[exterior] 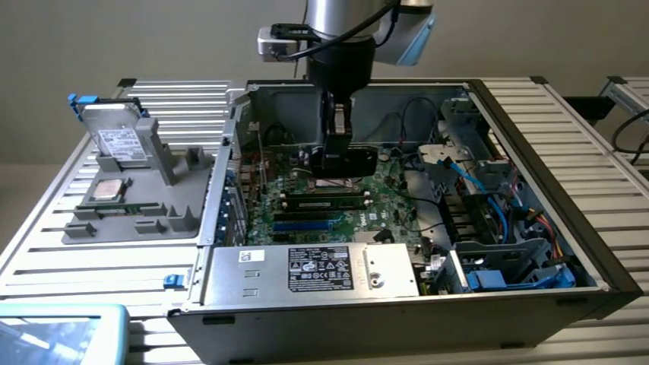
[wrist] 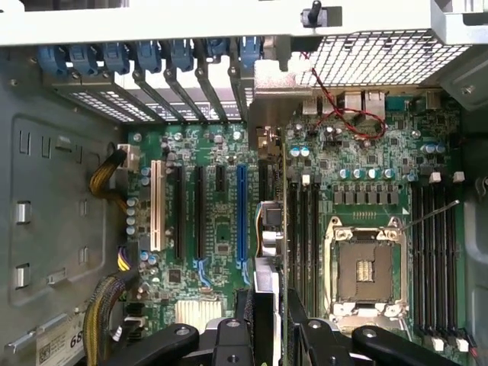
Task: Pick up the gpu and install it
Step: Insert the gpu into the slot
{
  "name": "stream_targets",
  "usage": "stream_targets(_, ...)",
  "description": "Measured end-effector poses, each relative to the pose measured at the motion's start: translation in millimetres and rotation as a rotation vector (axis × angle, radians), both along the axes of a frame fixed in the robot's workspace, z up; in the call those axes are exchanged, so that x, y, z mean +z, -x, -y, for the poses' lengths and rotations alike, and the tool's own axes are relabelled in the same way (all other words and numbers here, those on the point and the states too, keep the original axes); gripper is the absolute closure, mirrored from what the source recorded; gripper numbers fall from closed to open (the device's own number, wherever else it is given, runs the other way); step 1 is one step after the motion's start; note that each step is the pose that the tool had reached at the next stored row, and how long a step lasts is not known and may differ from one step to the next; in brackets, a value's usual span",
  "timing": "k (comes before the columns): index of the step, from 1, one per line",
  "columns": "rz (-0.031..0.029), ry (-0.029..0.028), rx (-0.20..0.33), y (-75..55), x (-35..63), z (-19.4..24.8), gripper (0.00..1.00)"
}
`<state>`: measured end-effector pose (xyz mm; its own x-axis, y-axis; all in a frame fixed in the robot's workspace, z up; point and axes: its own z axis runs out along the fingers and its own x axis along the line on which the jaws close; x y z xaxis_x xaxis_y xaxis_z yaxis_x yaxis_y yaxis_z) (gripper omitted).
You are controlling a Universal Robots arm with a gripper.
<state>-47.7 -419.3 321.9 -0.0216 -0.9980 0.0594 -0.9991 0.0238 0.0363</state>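
Green-boarded, black-coolered gpu (wrist: 297, 244) hangs on edge, clamped in the pincer (wrist: 278, 335), low over the motherboard (wrist: 221, 229) between expansion slots (wrist: 240, 213) and bare processor socket (wrist: 366, 267), the arm (exterior: 340, 30) plunging vertically into the case (exterior: 537, 152), well apart from its walls.

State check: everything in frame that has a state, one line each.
case: open, side panel off
tool: shut on gpu
gpu: held on edge over the board, apparently not in a slot
card slots: those in view are empty
CPU socket: empty
hard drive: standing in the tray, outside the case
chip: lying flat in the tray
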Motion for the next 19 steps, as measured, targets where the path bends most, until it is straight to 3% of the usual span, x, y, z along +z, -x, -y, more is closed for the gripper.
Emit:
stream_targets(9,0.0032,-0.0002,0.0,6.2,-15.9,0.1,0.72)
stream_targets(19,0.0032,-0.0003,0.0,9.5,-19.4,4.8,0.72)
